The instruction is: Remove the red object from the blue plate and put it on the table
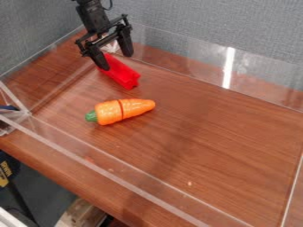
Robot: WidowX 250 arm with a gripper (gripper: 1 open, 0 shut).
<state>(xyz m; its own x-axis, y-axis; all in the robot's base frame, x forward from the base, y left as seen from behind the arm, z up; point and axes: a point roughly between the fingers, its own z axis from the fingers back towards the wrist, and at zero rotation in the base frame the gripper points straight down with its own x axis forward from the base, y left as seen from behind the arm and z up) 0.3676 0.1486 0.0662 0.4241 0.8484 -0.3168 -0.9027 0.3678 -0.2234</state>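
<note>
- Probably light, stiff and smooth, the bright red oblong plastic block (120, 74) lies upper left on the glossy reddish-brown wood-grain table (213, 133); pinch its flat long sides mid-length.
- Above it, the black gripper (104, 44) has parted fingers, apparently gripping nothing.

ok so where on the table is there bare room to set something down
The glossy wood-grain table is bare right of the orange toy carrot, out to the clear acrylic walls. It is crowded at upper left, where the black gripper hangs over the red oblong block.
</note>
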